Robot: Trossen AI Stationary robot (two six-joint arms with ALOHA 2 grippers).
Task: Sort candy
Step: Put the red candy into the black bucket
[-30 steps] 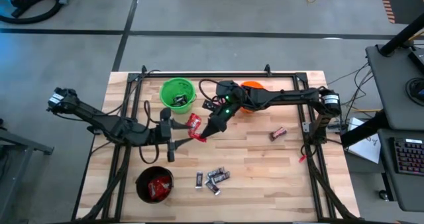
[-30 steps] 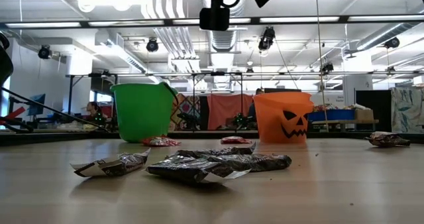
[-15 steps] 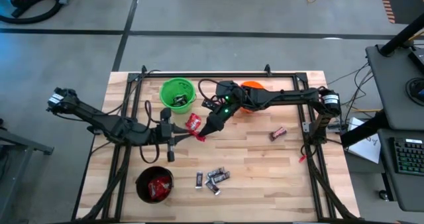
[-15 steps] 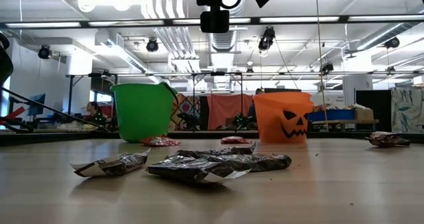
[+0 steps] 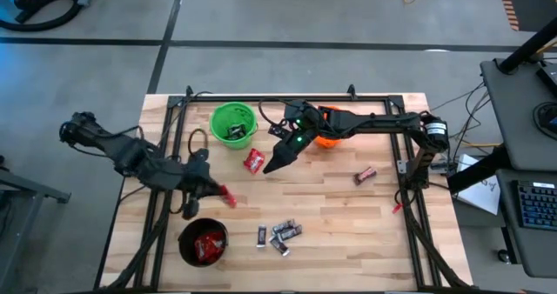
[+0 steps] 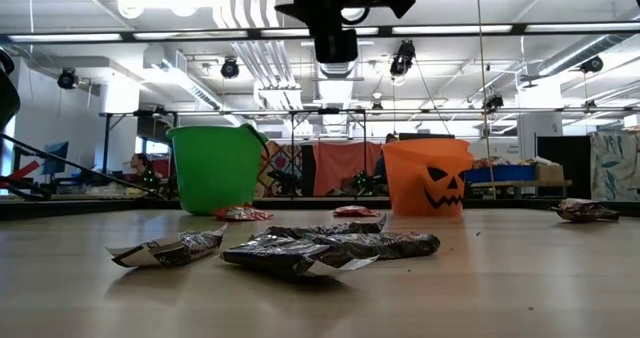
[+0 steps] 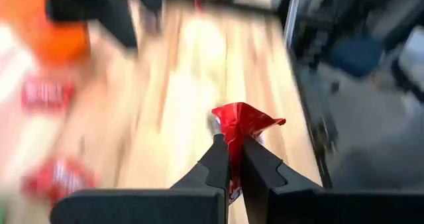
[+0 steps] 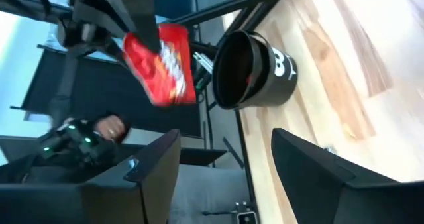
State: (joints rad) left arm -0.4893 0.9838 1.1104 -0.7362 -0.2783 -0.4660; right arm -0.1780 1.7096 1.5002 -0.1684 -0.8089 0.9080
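From above I see the sorting partly done: red packets already lie in the round black plastic bucket (image 5: 203,243); my left gripper (image 5: 219,194), just beyond its rim, pinches a bright red squarish candy packet (image 5: 228,198); another red packet (image 5: 253,161), a brown-red bar (image 5: 365,175) and black-silver bars (image 5: 280,234) remain on the table. The left wrist view shows fingers (image 7: 218,168) pressed on that wrapper; the right wrist view shows my right gripper (image 8: 225,164) spread and empty, the bucket's approach unobstructed.

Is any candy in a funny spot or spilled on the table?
Nothing looks spilled or broken. Loose candy lies on the table, still unsorted: a red packet, a dark bar and small bars. The left gripper holds another red packet near the black bucket.
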